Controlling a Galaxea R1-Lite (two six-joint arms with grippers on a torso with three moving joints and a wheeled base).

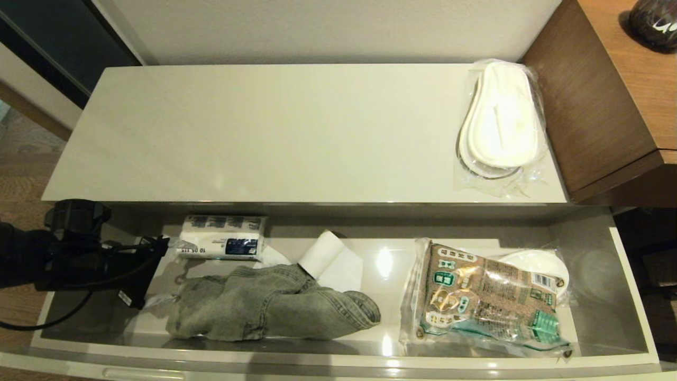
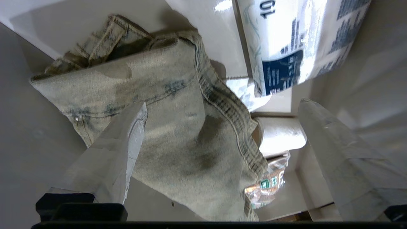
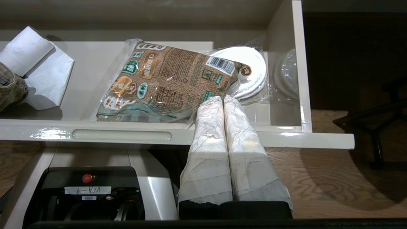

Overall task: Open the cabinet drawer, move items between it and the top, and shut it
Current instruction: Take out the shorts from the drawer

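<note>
The cabinet drawer (image 1: 317, 362) stands pulled out below the cream-white top (image 1: 264, 137). Crumpled grey-blue jeans (image 1: 275, 309) lie in its left half. A clear-wrapped pair of white slippers (image 1: 500, 119) rests on the right end of the top. My left gripper (image 1: 166, 275) is inside the drawer's left end, open. In the left wrist view its fingers straddle the near end of the jeans (image 2: 178, 136) without closing on them, left gripper (image 2: 222, 105). My right gripper (image 3: 223, 98) is shut and empty, parked in front of the drawer's right part, outside the head view.
Also in the drawer are a white tissue pack (image 1: 222, 237) at the back left, a white paper roll (image 1: 328, 256) behind the jeans, and a brown-and-green packet (image 1: 486, 301) lying over another wrapped white flat item (image 1: 545, 264). A brown wooden unit (image 1: 597, 106) borders the top's right end.
</note>
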